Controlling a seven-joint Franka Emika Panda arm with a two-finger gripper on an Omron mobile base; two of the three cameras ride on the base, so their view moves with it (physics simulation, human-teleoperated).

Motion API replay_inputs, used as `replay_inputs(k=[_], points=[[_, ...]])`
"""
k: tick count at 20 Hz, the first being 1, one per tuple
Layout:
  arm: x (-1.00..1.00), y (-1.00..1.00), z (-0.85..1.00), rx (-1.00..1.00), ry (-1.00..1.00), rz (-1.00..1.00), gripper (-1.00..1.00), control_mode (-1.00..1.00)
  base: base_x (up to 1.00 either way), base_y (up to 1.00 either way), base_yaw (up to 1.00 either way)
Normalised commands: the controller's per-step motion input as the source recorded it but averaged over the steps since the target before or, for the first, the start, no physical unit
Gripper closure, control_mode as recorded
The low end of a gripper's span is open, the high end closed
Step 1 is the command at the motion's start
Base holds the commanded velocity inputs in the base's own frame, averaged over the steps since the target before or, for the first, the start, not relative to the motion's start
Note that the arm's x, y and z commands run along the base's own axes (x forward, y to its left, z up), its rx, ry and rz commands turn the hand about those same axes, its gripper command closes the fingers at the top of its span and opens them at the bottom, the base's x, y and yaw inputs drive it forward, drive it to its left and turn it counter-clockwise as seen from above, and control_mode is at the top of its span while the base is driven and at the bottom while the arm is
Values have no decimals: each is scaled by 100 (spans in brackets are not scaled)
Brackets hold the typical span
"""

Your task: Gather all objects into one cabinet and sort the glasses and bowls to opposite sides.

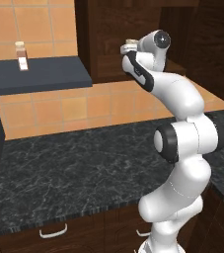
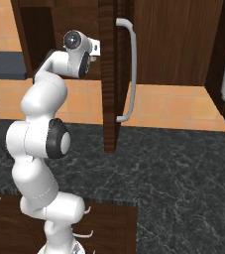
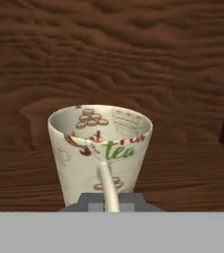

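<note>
Gripper [image 3: 105, 205] pinched shut on thin handle of cream-white printed mug [image 3: 99, 148] on cabinet shelf [image 3: 182, 173]; likely light, rigid, glazed-slick.

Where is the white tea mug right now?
The cream-white mug stands upright on the cabinet shelf in the hand view, its handle pinched in the hand, wooden back wall behind it.

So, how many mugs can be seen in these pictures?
1. The cream mug stands upright on the wooden cabinet shelf, its handle between the shut gripper fingers. Others may be hidden behind the arm or door.
</note>
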Motion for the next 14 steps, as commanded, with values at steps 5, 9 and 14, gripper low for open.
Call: replay_inputs(k=[5,9,14], points=[[-12,1,0,0,-5,-2,100,-100,0,0,0],[-73,0,0,0,-3,0,100,-100,0,0,0],[-100,2,6,-5,0,0,100,-100,0,0,0]])
